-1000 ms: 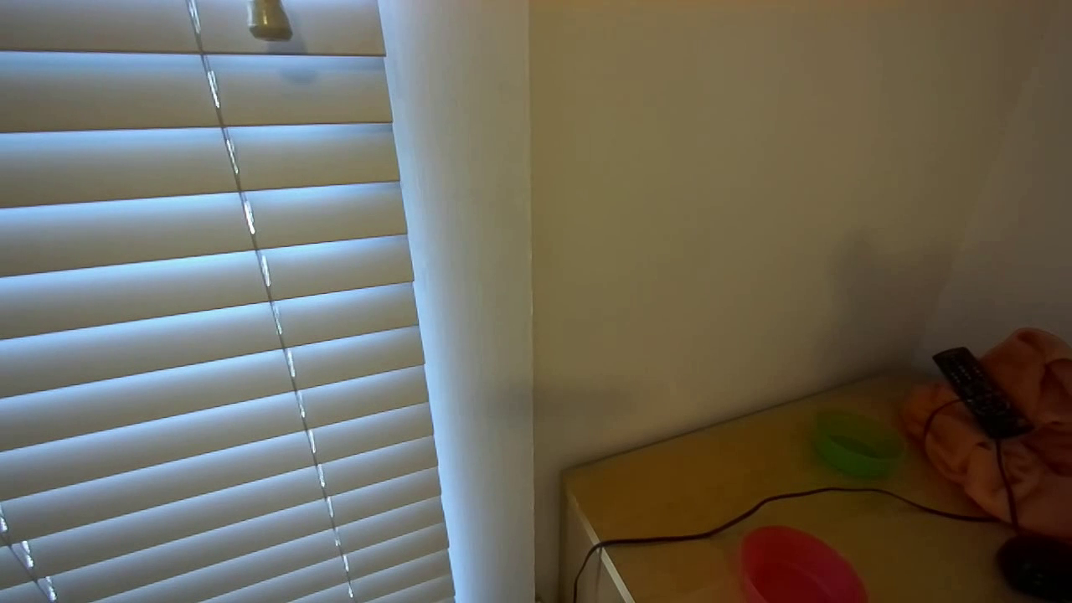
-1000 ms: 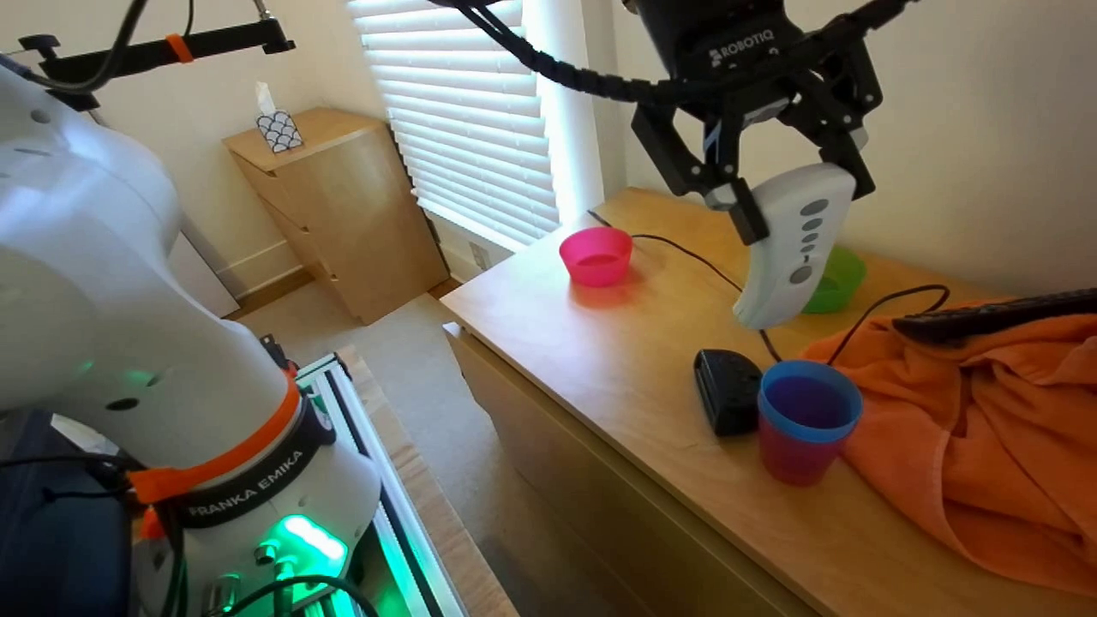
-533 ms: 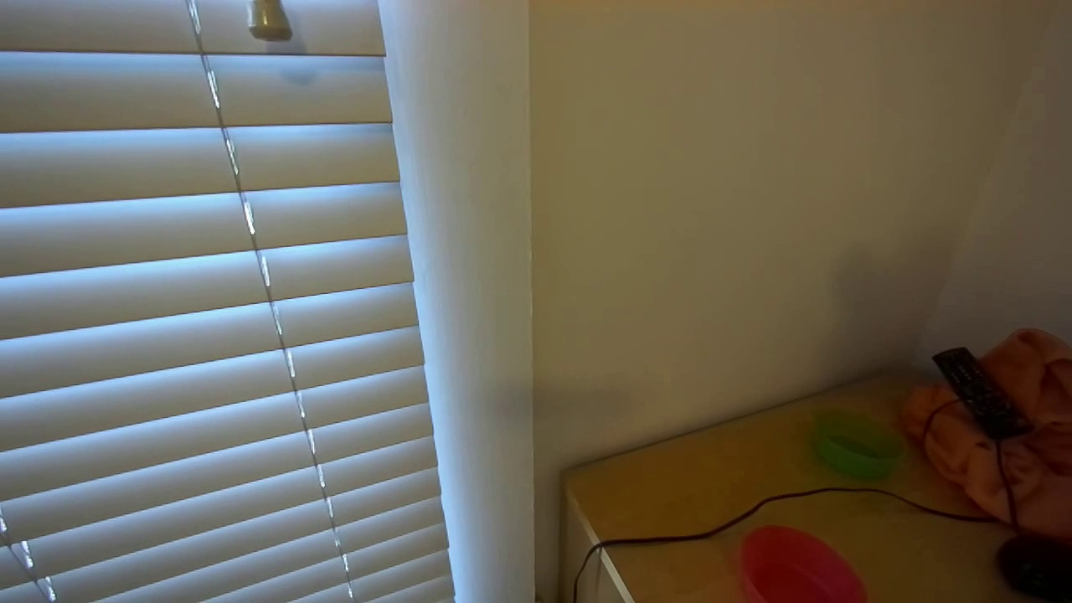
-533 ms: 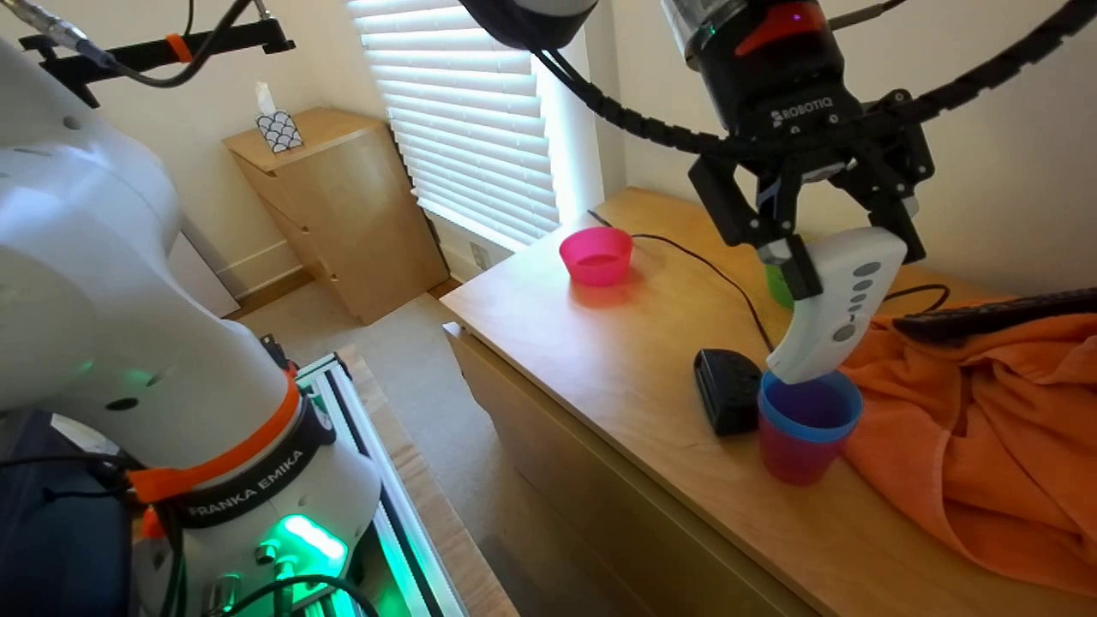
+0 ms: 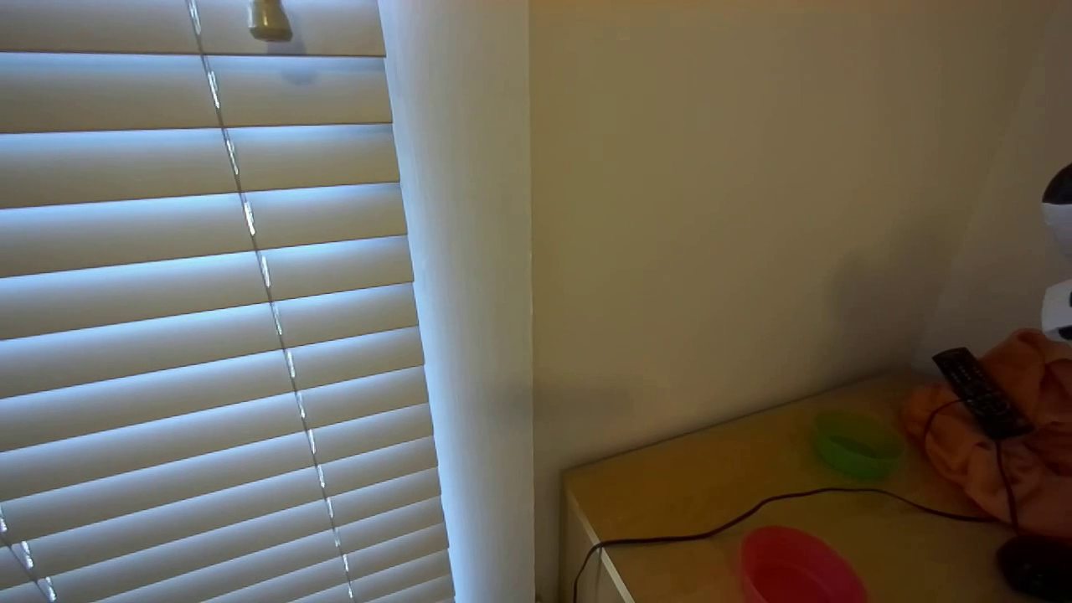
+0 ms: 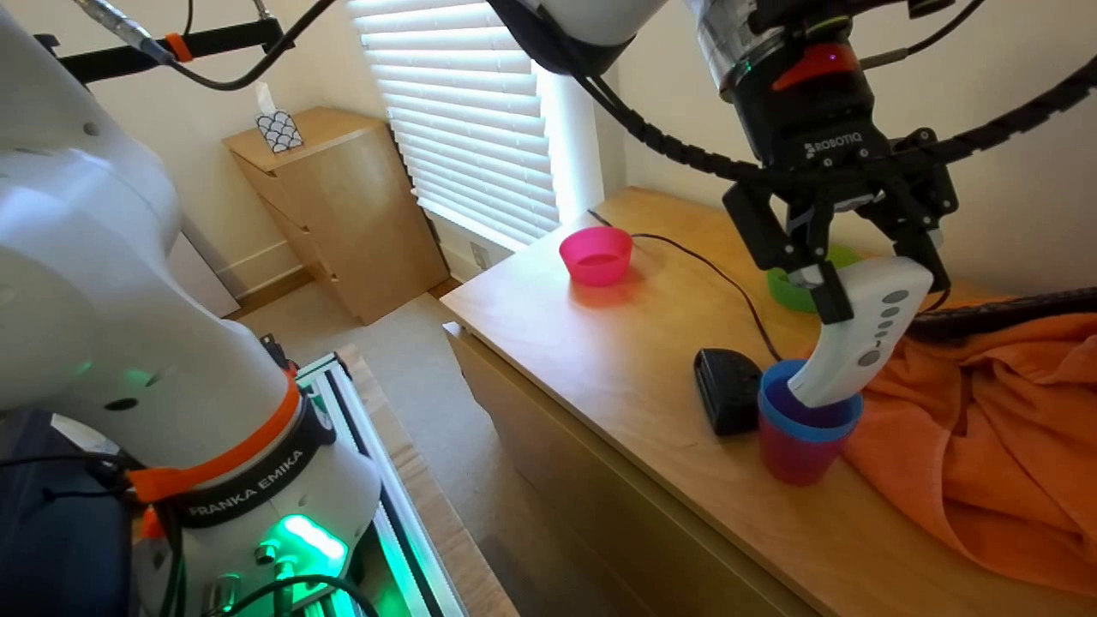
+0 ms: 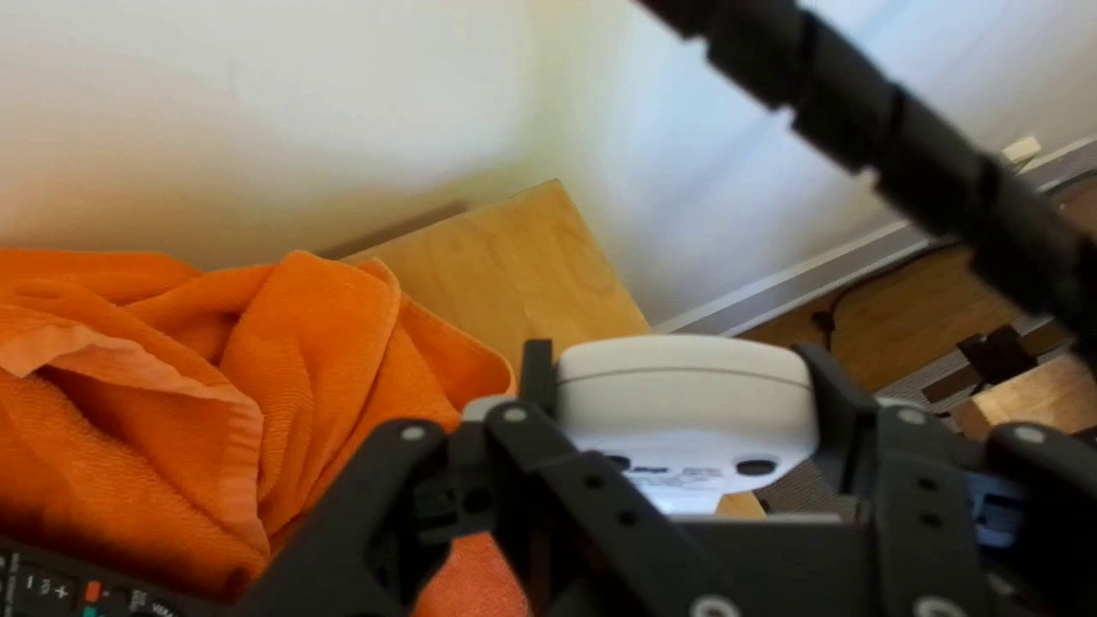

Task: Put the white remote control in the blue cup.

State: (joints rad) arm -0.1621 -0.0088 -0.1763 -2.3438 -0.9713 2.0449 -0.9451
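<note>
The white remote control (image 6: pixel 864 330) is a curved white bar with grey buttons. My gripper (image 6: pixel 891 294) is shut on its upper part and holds it tilted, lower end down. In the wrist view the remote (image 7: pixel 681 403) sits between both fingers of the gripper (image 7: pixel 684 377). The blue cup (image 6: pixel 810 431) stands upright on the wooden dresser, with a blue rim and a reddish-pink lower part. The remote's lower end overlaps the cup's mouth; I cannot tell how far inside it is. The cup is out of the wrist view.
A black device (image 6: pixel 727 392) stands close beside the cup. An orange towel (image 6: pixel 1011 437) with a dark remote (image 5: pixel 981 392) on it lies behind. A pink bowl (image 6: pixel 597 257), a green bowl (image 5: pixel 858 444) and a black cable (image 5: pixel 712 534) are on the dresser (image 6: pixel 651 343).
My gripper has moved down and across with the white remote, from above the dresser to the cup's mouth. White arm parts now show at an exterior view's edge. The cup has not moved.
</note>
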